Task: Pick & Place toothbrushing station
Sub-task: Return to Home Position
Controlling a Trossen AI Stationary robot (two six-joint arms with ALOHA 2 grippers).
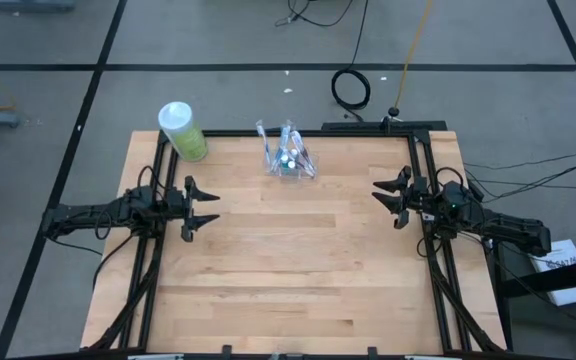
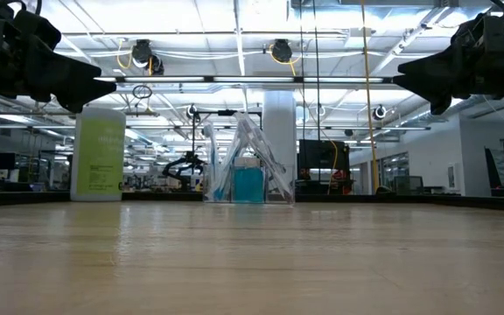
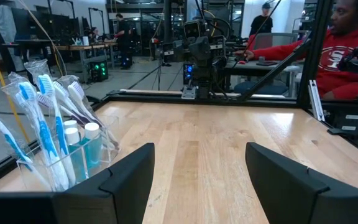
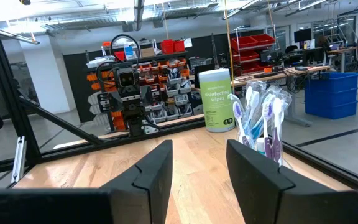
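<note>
The toothbrushing station (image 1: 288, 152) is a small clear plastic cup holding several wrapped blue, white and purple toothbrushes and small tubes. It stands on its base near the table's far edge, in the middle. It also shows in the low view (image 2: 245, 166), the left wrist view (image 3: 55, 134) and the right wrist view (image 4: 260, 124). My left gripper (image 1: 208, 208) is open and empty at the table's left side, above the wood. My right gripper (image 1: 380, 196) is open and empty at the table's right side.
A light-green bottle with a white cap (image 1: 183, 131) stands at the far left corner of the table. A black frame (image 1: 368, 132) borders the table's edges. Bare wood lies between the two grippers. A person in a red shirt (image 3: 347, 56) sits beyond the table.
</note>
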